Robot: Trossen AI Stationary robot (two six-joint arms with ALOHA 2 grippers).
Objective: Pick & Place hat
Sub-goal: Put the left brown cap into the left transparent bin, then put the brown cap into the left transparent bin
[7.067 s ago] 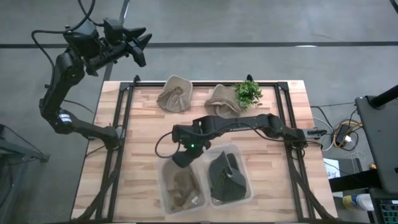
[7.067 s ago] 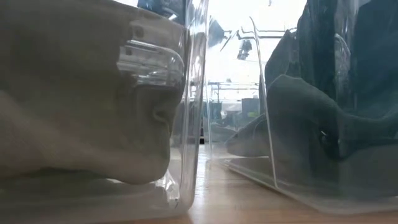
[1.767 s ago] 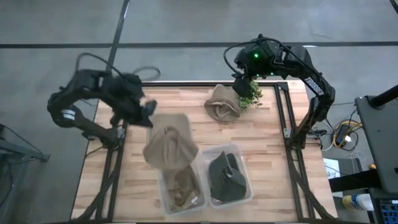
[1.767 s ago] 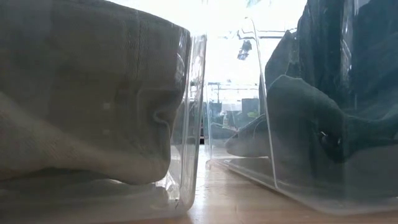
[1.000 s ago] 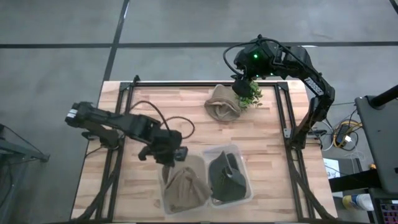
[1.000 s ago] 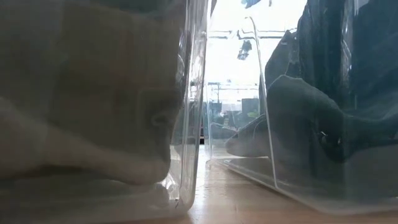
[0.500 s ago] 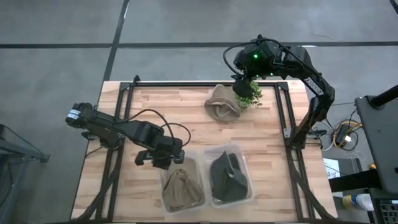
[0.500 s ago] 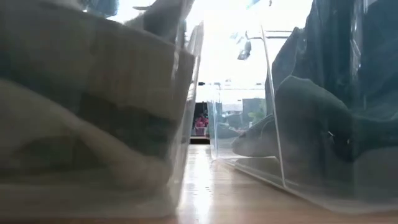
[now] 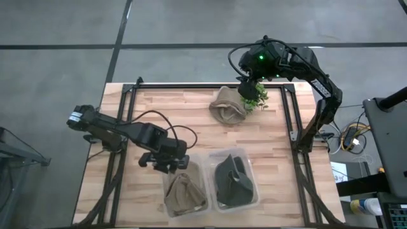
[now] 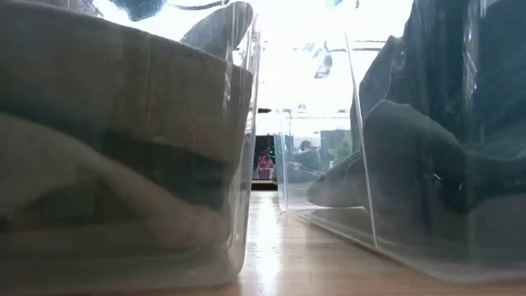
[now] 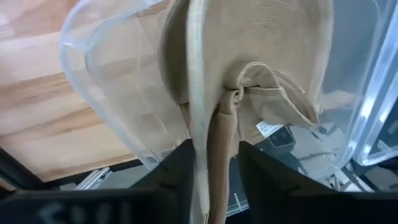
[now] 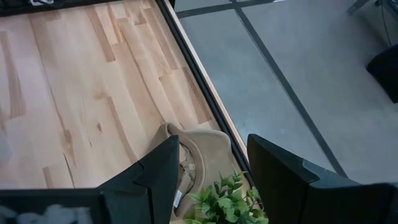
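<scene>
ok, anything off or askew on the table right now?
Nothing damaged or spilled. The tan hat sits in the left clear bin, but the left gripper is letting go of it, its fingers opening around the cloth. A second tan hat lies crumpled against the small plant, below the right gripper.

A pale, blond wood-plank grain is being shown by the tabletop (image 9: 127, 191), which is being bordered by a black frame (image 9: 210, 85). A tan, khaki cloth is being displayed by the hat (image 9: 184, 196) in the left clear bin (image 9: 166, 181); the same tan is being seen on the hat (image 9: 227, 105) lying at the far edge. A dark charcoal grey is being presented by the hat (image 9: 233, 181) in the right clear bin (image 9: 249, 191). Green leaves are being shown by the small plant (image 9: 255, 97). Black is being worn by the left hand (image 9: 169, 166) and the right hand (image 9: 247, 87). Grey with dark lines is being shown by the floor (image 9: 191, 25).
</scene>
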